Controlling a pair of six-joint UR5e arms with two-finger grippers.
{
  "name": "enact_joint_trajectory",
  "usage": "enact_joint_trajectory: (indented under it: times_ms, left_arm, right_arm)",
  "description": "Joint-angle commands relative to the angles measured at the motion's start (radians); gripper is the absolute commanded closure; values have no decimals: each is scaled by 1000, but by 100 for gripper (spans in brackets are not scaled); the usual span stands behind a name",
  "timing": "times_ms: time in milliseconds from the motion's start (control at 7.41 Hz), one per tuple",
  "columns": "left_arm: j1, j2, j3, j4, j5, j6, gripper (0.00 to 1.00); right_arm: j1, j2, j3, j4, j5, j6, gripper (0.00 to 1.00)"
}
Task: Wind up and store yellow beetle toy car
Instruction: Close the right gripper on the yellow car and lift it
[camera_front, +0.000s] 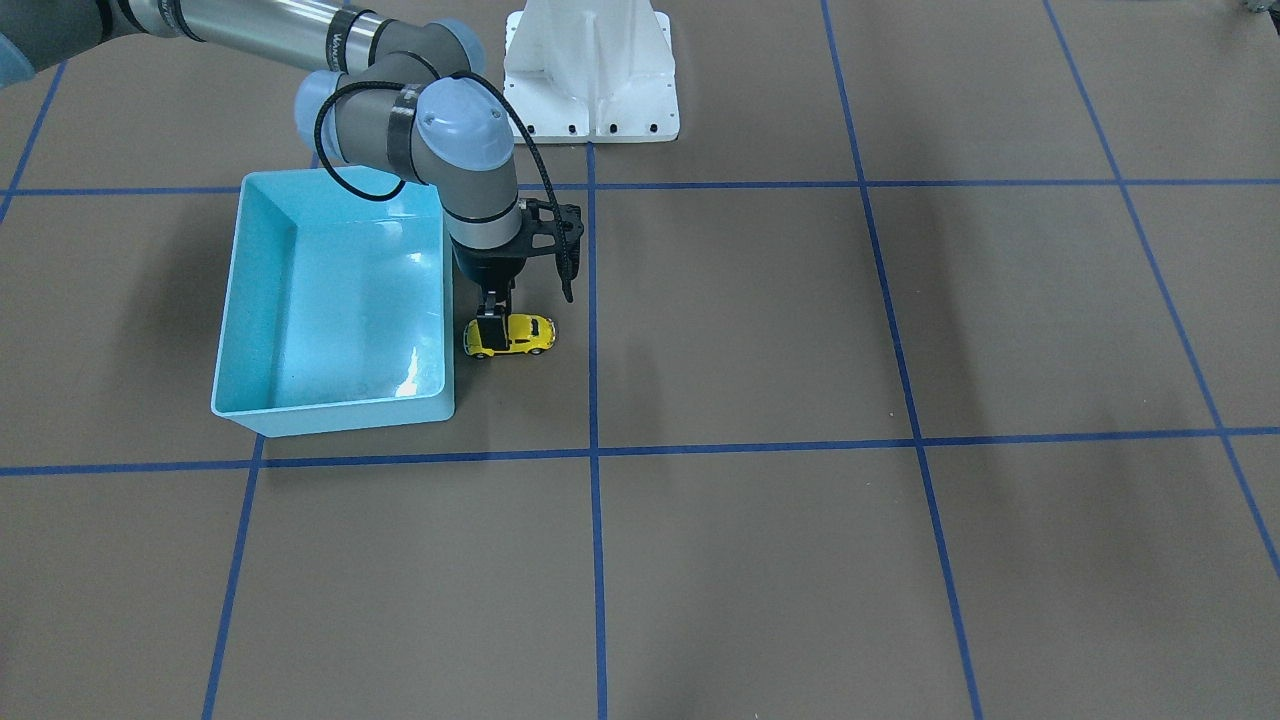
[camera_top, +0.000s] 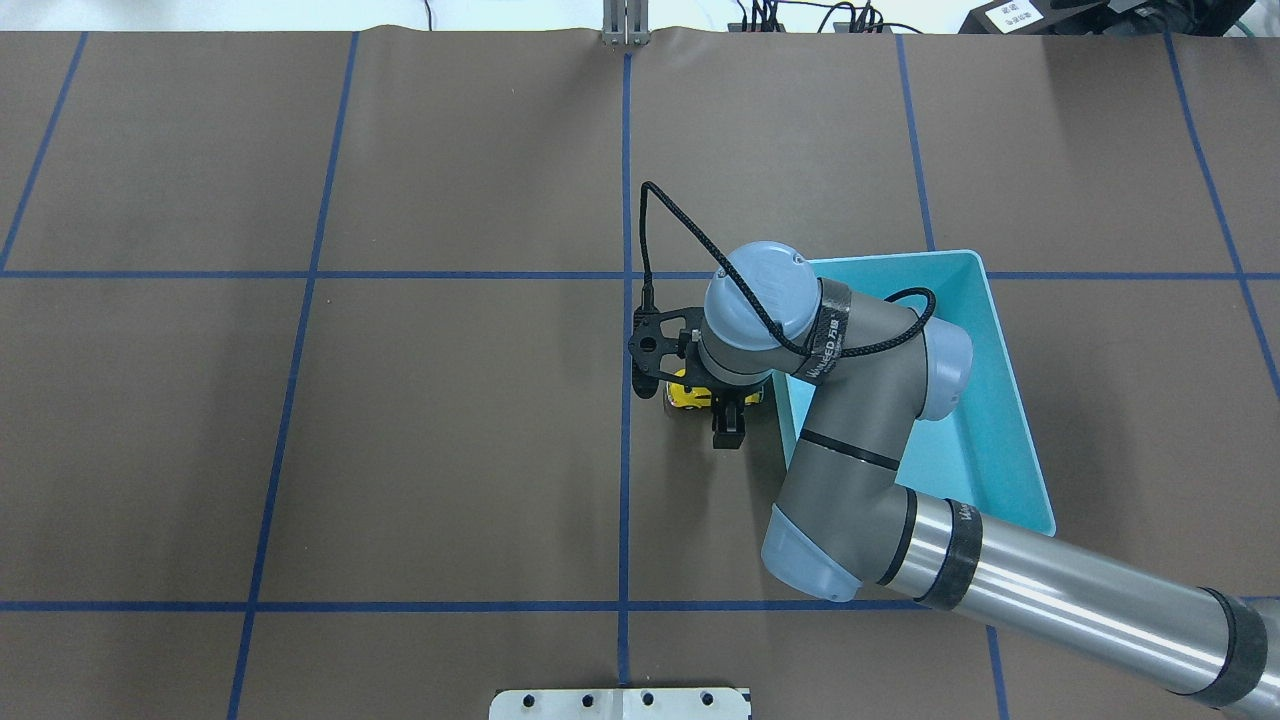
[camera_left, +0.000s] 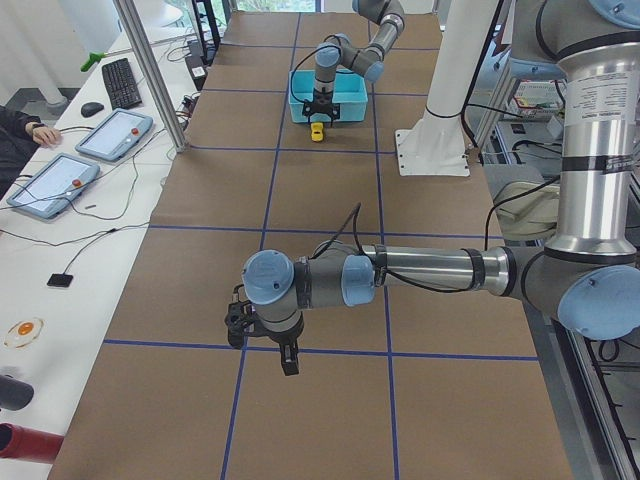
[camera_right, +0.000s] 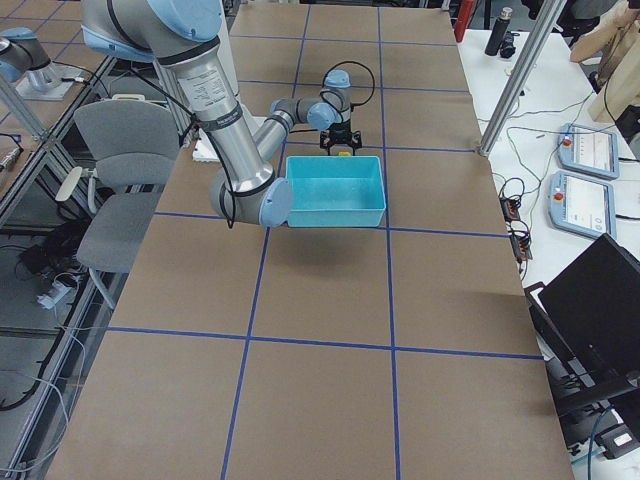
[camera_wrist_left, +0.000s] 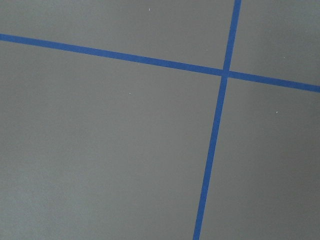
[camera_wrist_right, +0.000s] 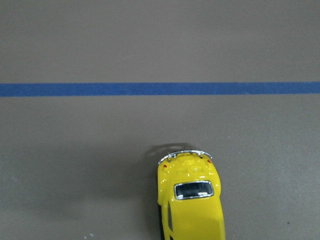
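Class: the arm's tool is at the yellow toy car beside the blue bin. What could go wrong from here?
1. The right tool straddles only one end of the glossy yellow beetle toy car, so the car might twist or slip when pulled back or lifted.
2. The car sits close to the wall of the light-blue bin; the tool or car could bump the bin.

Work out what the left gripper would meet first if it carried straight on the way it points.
The left gripper points straight down. Its wrist view shows only bare table crossed by blue tape lines, so it would probably meet the table first, near that crossing; it is well above the table.
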Motion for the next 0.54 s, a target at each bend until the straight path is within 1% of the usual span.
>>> enact_joint_trajectory:
  times_ms: [0,135,270,405]
  left_arm:
    - [-1,5,8,-1,1,3,0]
    - [-1,5,11,-1,1,3,0]
    - [-1,5,11,-1,1,3,0]
    - [-3,6,11,-1,1,3,0]
  right_arm:
    - [0,8,-31,4,-2,3,1]
    - [0,8,-35,5,0,1,1]
    - [0,14,-49,9,0,1,12]
    - [0,14,-64,49,0,1,50]
